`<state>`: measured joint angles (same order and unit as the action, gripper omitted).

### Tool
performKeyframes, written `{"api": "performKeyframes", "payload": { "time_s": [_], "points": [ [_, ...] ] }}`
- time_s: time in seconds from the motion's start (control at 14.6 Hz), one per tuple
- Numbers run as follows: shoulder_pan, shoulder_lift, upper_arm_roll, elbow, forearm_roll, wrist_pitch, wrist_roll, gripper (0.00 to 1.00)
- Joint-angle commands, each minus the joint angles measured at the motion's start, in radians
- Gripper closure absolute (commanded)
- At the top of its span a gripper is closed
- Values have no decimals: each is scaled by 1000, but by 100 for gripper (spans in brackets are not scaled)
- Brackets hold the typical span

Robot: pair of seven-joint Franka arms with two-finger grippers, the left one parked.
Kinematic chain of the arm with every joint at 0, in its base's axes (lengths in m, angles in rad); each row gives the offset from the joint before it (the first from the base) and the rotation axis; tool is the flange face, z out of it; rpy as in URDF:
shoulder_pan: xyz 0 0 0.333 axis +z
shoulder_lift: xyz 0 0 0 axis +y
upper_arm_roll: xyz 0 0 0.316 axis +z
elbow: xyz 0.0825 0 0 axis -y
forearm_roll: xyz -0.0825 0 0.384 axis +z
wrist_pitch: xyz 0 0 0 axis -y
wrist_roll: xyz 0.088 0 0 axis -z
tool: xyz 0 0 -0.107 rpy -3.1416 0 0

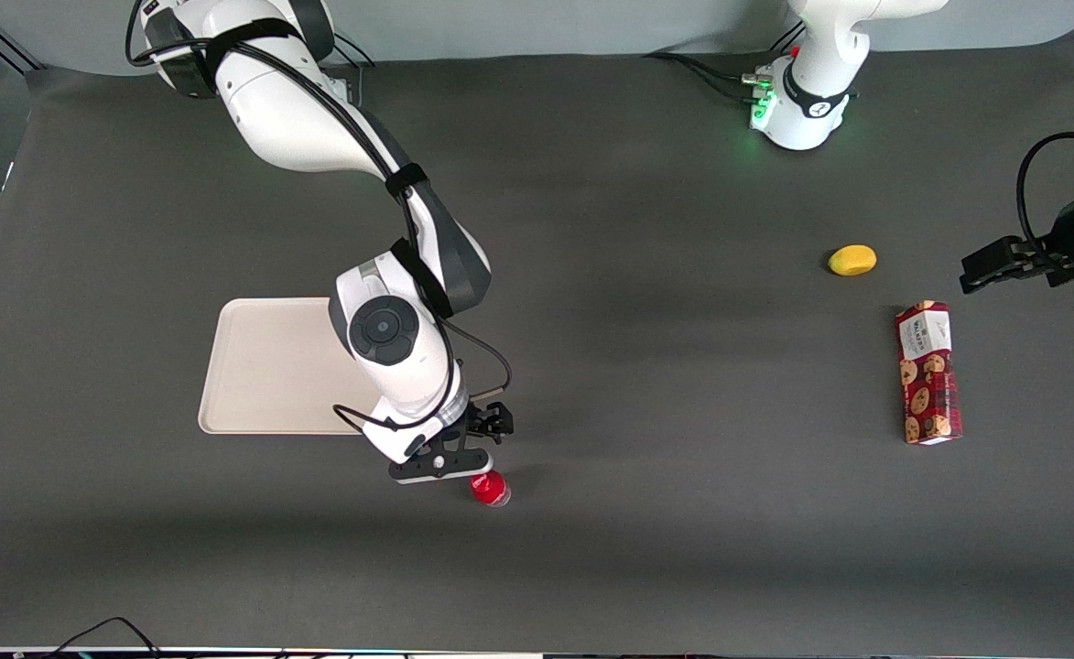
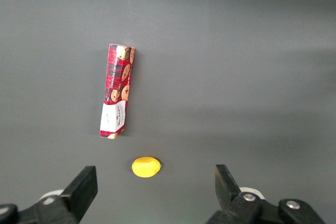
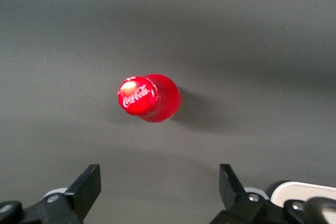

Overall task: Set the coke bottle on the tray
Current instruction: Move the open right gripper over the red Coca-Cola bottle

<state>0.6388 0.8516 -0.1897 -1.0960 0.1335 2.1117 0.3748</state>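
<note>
A small coke bottle (image 1: pixel 491 488) is standing upright on the dark table (image 1: pixel 646 302), nearest the front camera of everything in view, its red cap (image 3: pixel 137 95) showing as a disc in the wrist view. The pincer (image 1: pixel 463 478) is hovering just above and beside it, a little farther from the camera than the bottle, its two fingers (image 3: pixel 84 190) spread wide and gripping nothing. The bottle is sitting ahead of the fingertips and not yet between them.

Just past the pincer, farther from the camera and partly covered by the working arm, the beige tray (image 1: pixel 262 366) is lying flat and holding nothing that can be seen. The bottle is resting on the bare table, apart from the tray.

Well off from the pincer, toward the parked arm's end of the table, a red cookie box (image 1: pixel 928 373) is lying on its side, and a yellow lemon (image 1: pixel 852 260) is sitting farther from the camera than the box.

The risk from here appears to lie in the approach. The bottle is slim and tall, so a finger coming down off-centre would likely clip the cap and tip it over. A grip taken too high on the neck could let it swing or slip on the way to the tray, and its narrow base may topple if released before it is resting flat inside the rim.
</note>
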Motion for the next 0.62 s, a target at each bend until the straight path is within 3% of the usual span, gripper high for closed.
{"api": "performKeyframes", "payload": {
  "time_s": [0.0,0.55],
  "points": [
    [2,102,-17,143,23,-56,12,0],
    [1,133,-19,176,21,-119,-5,0]
  ]
}}
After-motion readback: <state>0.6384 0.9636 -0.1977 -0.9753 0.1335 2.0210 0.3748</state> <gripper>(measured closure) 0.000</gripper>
